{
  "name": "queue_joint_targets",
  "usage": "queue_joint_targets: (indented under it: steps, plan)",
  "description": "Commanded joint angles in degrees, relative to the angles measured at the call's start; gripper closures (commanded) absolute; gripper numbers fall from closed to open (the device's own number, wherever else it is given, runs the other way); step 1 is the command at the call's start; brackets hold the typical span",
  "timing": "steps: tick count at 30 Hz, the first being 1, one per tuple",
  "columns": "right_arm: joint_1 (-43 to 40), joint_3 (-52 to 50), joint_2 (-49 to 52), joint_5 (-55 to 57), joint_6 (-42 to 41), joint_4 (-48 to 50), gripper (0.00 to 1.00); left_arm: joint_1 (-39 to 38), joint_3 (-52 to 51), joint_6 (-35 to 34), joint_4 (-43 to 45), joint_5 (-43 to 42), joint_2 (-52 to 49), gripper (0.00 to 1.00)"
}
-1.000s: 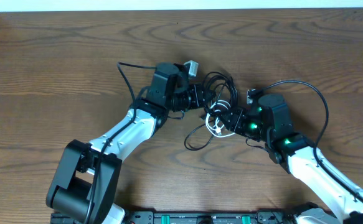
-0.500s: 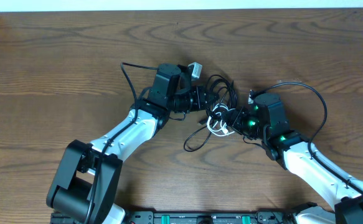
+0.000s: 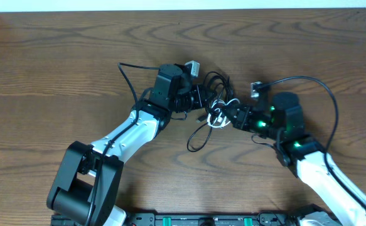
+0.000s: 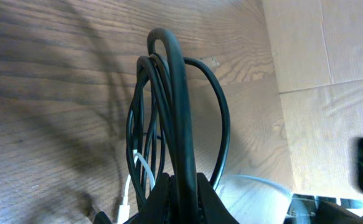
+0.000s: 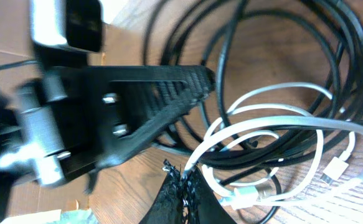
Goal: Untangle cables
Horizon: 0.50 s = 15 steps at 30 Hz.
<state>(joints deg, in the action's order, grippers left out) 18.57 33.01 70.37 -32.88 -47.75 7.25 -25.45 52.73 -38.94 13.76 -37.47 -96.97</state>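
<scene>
A tangle of black cables and a white cable lies at the table's middle, between the two arms. My left gripper is shut on a black cable, whose loops rise in front of it in the left wrist view. My right gripper is shut on a loop of the white cable; its plug hangs at the right in the right wrist view. The left gripper's fingers show in the right wrist view, just beyond the coils.
A loose black cable loop trails toward the front of the wooden table. Thick black robot wires arc over each arm. Cardboard shows beyond the table's edge in the left wrist view.
My right gripper has closed and risen with the white cable. The tangle has stretched slightly. The left gripper has stayed nearly in place.
</scene>
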Motion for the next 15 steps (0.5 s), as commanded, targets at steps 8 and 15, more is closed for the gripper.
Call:
queue_joint_targets:
  steps: [8, 15]
  plan:
    - [-8.07, 0.31, -12.13, 4.26, 3.04, -18.95, 0.99, 0.02, 0.00, -10.21, 2.99, 10.97, 0.85, 0.92]
    - [-9.16, 0.31, -13.25, 8.96, 1.09, -32.15, 0.89, 0.02, 0.00, -30.45, 10.40, 16.04, 0.85, 0.92]
